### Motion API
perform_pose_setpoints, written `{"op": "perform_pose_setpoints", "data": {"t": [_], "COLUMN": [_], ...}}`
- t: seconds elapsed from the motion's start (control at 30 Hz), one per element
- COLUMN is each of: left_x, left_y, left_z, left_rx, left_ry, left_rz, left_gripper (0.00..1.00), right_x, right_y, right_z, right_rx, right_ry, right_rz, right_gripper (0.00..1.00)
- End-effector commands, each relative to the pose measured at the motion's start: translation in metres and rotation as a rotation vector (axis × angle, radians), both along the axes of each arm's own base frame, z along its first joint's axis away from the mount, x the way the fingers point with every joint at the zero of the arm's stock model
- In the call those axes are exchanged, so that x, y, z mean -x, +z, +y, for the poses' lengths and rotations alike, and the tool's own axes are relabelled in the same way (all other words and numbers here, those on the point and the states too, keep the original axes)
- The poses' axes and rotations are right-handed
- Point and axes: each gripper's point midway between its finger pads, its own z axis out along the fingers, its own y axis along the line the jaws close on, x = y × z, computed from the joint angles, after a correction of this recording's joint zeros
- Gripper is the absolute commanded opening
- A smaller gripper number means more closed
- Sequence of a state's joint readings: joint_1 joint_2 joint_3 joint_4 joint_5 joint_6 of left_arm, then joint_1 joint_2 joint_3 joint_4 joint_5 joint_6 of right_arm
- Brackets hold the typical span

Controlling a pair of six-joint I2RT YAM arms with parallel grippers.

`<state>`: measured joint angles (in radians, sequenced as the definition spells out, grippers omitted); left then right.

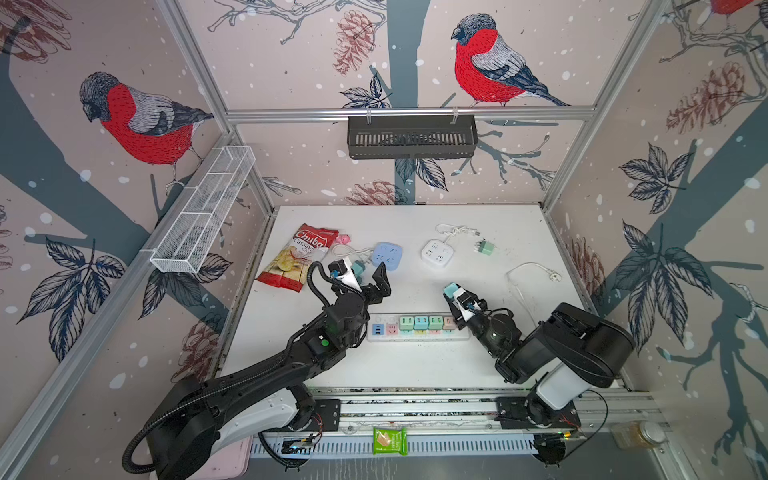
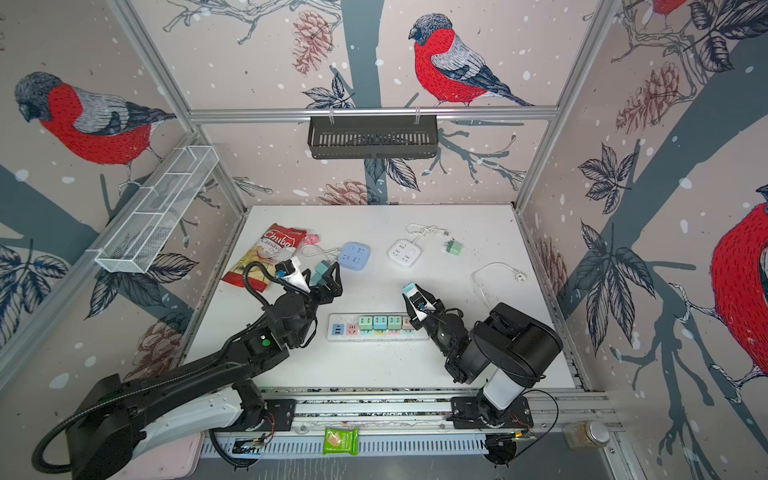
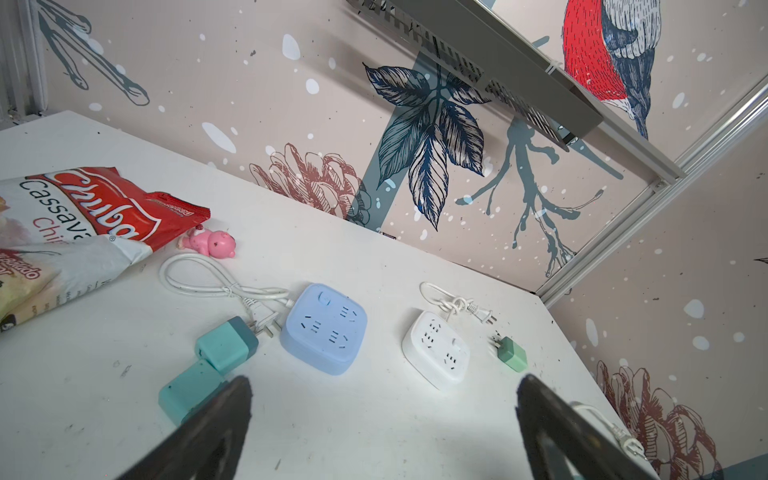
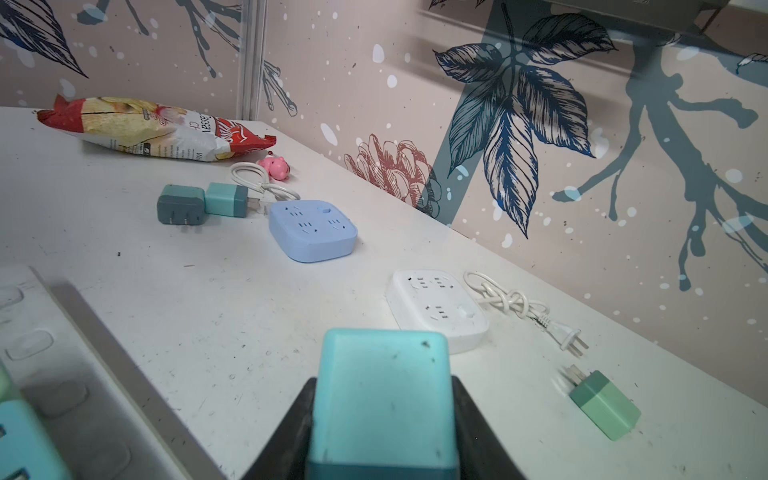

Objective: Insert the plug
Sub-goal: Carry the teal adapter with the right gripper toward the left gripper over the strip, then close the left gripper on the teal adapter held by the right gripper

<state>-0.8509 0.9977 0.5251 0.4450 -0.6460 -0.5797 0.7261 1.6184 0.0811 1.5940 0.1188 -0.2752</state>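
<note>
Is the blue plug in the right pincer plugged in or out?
Out. The right pincer grips the teal plug off to the side, apart from the long power strip.

You have four unplugged cube plugs [image 4: 226,199], two square sockets [image 3: 324,328], one power strip [image 1: 415,336], one chip bag [image 3: 83,220], one pink toy [image 3: 210,243].
</note>
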Motion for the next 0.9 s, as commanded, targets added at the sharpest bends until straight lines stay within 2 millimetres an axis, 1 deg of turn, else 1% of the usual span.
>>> {"op": "perform_pose_setpoints", "data": {"t": [0.0, 0.03, 0.07, 0.1, 0.13, 0.17, 0.2, 0.23, 0.27, 0.3, 0.4, 0.53, 0.6, 0.7, 0.87], "left_x": [0.000, 0.000, 0.001, 0.005, 0.014, 0.029, 0.043, 0.056, 0.064, 0.066, 0.062, 0.080, 0.084, 0.086, 0.089], "left_y": [-0.002, 0.002, 0.003, 0.003, 0.002, 0.004, 0.003, 0.004, 0.003, 0.003, -0.002, -0.014, -0.022, -0.033, -0.047], "left_z": [-0.009, -0.014, -0.019, -0.027, -0.042, -0.059, -0.072, -0.082, -0.089, -0.093, -0.106, -0.138, -0.149, -0.162, -0.180], "left_rx": [-0.080, -0.140, -0.188, -0.207, -0.233, -0.248, -0.253, -0.250, -0.251, -0.256, -0.291, -0.309, -0.310, -0.313, -0.311], "left_ry": [-0.039, -0.076, -0.113, -0.169, -0.276, -0.411, -0.520, -0.618, -0.675, -0.700, -0.744, -0.938, -0.999, -1.069, -1.158], "left_rz": [0.057, 0.032, 0.002, -0.025, -0.070, -0.149, -0.193, -0.228, -0.243, -0.241, -0.190, -0.170, -0.149, -0.103, -0.029], "left_gripper": [0.92, 0.88, 0.89, 0.92, 0.97, 0.98, 0.98, 0.98, 0.98, 0.98, 0.98, 0.98, 0.98, 0.93, 0.87], "right_x": [0.021, 0.024, 0.026, 0.028, 0.031, 0.034, 0.036, 0.040, 0.043, 0.046, 0.049, 0.048, 0.048, 0.048, 0.048], "right_y": [0.068, 0.070, 0.072, 0.073, 0.074, 0.075, 0.074, 0.072, 0.071, 0.070, 0.063, 0.058, 0.058, 0.060, 0.064], "right_z": [0.006, 0.006, 0.005, 0.004, 0.005, 0.006, 0.006, 0.008, 0.010, 0.011, 0.016, 0.020, 0.023, 0.022, 0.015], "right_rx": [-0.140, -0.143, -0.148, -0.149, -0.146, -0.137, -0.125, -0.107, -0.091, -0.072, -0.016, 0.020, 0.025, 0.021, 0.013], "right_ry": [0.097, 0.109, 0.115, 0.121, 0.132, 0.146, 0.156, 0.170, 0.185, 0.197, 0.213, 0.204, 0.205, 0.196, 0.159], "right_rz": [-0.242, -0.247, -0.251, -0.256, -0.264, -0.274, -0.280, -0.289, -0.301, -0.313, -0.334, -0.344, -0.346, -0.349, -0.355], "right_gripper": [0.03, 0.03, 0.03, 0.03, 0.03, 0.03, 0.03, 0.03, 0.03, 0.03, 0.01, 0.01, 0.01, 0.01, 0.01]}}
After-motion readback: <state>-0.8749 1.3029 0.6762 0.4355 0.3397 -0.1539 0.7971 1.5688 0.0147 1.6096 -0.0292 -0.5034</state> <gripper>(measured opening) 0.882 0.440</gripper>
